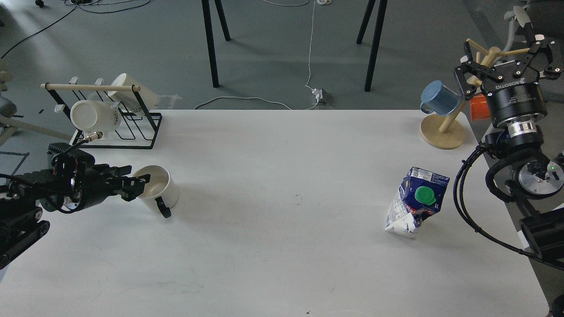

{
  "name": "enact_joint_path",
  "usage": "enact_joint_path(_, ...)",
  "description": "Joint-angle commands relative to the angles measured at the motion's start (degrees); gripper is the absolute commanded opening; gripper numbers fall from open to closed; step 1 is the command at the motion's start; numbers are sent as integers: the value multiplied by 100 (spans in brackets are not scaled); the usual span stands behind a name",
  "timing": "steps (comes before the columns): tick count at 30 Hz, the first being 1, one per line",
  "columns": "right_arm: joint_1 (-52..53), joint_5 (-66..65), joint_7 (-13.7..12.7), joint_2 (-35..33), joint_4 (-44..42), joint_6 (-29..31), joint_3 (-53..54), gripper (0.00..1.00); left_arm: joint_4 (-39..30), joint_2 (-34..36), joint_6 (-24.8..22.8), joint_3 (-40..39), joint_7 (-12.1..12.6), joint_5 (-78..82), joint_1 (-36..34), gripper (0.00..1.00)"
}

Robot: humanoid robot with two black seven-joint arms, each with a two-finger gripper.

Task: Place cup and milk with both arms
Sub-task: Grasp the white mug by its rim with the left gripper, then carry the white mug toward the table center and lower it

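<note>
Left gripper [137, 185], fingers slightly parted, at the rim of the white cup [155, 188]; right gripper [506, 55] spread wide and empty, well behind the milk carton [416, 201]

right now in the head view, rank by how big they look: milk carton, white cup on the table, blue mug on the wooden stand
1. milk carton
2. white cup, close behind
3. blue mug, though it sits farther from the camera, so its true size is unsure
</note>
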Motion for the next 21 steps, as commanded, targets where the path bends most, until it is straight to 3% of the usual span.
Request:
enact_joint_path(1,0,1,0,1,0,0,9,99,44,-10,-3,46,-232,0,-8,15)
enact_joint_path(3,0,-8,9,1,-9,0,9,99,44,-11,-21,142,-352,0,-8,9)
enact_joint_path(8,0,-8,9,1,0,0,0,99,-105,-107,-266,196,-352,0,-385,7)
enact_joint_path(15,-61,-8,9,-25,0,0,26,99,-719,-449,-1426,196,-352,0,-1483,5)
enact_joint_path(18,-70,0,9,-148,0,0,97,99,-922,-1001,-1857,204,-352,17,-1844,5)
enact_joint_path(21,-70,1,9,-192,0,0,114,99,-897,-1722,-2033,231,82,79,-2126,5)
